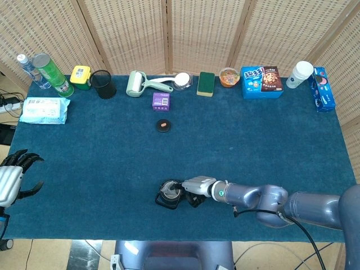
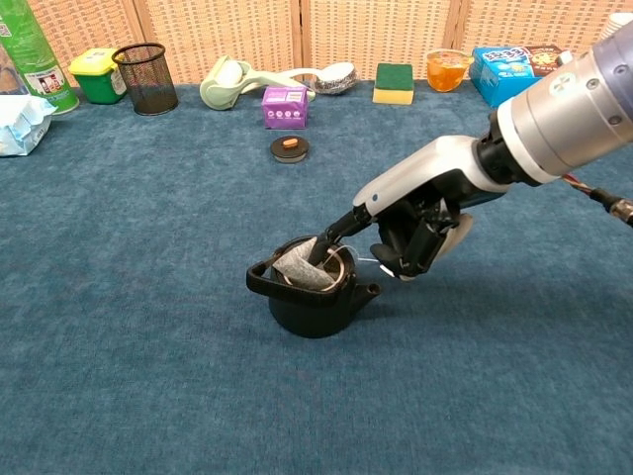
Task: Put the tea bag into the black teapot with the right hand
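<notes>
The black teapot (image 2: 312,299) stands near the table's front edge, also seen from the head view (image 1: 167,194). The grey tea bag (image 2: 295,269) sits in its open mouth, its top corner still above the rim. My right hand (image 2: 413,226) hovers just right of the pot, one outstretched finger (image 2: 334,233) pressing down on the bag while the others are curled in on nothing. In the head view the right hand (image 1: 197,186) touches the pot's right side. My left hand (image 1: 14,177) hangs off the table's left edge, fingers apart and holding nothing.
The small black lid (image 2: 289,147) lies behind the pot, with a purple box (image 2: 283,106) beyond it. Along the back edge stand a mesh cup (image 2: 144,78), a lint roller (image 2: 237,81), a green sponge (image 2: 394,83) and snack boxes (image 1: 261,82).
</notes>
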`<state>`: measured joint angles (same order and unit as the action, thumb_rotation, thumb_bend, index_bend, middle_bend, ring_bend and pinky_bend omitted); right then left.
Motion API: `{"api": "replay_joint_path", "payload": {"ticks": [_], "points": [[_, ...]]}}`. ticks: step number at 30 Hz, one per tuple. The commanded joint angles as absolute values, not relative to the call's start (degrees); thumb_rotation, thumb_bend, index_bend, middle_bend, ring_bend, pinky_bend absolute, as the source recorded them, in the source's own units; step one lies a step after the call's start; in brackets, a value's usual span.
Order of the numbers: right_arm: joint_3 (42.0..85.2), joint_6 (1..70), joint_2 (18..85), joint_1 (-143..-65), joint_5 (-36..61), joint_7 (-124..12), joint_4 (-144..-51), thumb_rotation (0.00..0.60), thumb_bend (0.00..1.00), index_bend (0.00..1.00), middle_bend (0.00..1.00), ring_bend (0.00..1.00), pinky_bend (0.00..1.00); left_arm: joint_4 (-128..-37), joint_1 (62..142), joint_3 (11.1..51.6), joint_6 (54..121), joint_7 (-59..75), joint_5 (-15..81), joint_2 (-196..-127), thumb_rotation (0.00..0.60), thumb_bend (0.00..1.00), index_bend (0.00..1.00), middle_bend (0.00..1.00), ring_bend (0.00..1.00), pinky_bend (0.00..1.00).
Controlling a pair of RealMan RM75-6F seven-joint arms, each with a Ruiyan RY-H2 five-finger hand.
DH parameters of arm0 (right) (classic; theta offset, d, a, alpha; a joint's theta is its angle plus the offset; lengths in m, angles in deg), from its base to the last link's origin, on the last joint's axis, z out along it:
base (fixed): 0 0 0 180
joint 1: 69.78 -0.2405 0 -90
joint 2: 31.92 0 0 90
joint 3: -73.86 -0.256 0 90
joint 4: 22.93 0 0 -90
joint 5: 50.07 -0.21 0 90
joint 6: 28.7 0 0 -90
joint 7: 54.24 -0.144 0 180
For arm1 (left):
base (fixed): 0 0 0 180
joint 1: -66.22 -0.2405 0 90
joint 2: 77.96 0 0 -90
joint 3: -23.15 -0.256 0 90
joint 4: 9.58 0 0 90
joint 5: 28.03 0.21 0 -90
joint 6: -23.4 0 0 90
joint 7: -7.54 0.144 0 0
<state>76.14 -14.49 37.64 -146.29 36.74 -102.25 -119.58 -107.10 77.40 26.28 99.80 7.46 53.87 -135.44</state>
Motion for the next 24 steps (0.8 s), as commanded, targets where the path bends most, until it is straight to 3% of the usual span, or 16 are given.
{"api": "replay_joint_path", "payload": {"ticks": [1,9,24], "points": [[75.4,-15.7,38.3,-146.4,35.0,-100.4,-119.4,0.600,1.00,0.00,1.00,1.00,1.00,-106.8,77.3,26.2,99.8,7.3,53.9,-135.5,0.600,0.32,0.30,0.25,0.12,0.15],[74.0,-17.3,39.1,-146.0,31.5,-96.7,-119.1,0.600,1.00,0.00,1.00,1.00,1.00,-106.2,77.4,26.2,99.6,6.7,53.7,-135.7,0.600,0.32,0.30,0.25,0.12,0.15],[70.6,-13.4,32.1,-140.8,28.5,-92.2,-124.4,0.600,1.00,0.01,1.00,1.00,1.00,-105.9,77.1,25.8,100.0,5.9,54.3,-135.8,0.600,0.32,0.30,0.25,0.12,0.15]]}}
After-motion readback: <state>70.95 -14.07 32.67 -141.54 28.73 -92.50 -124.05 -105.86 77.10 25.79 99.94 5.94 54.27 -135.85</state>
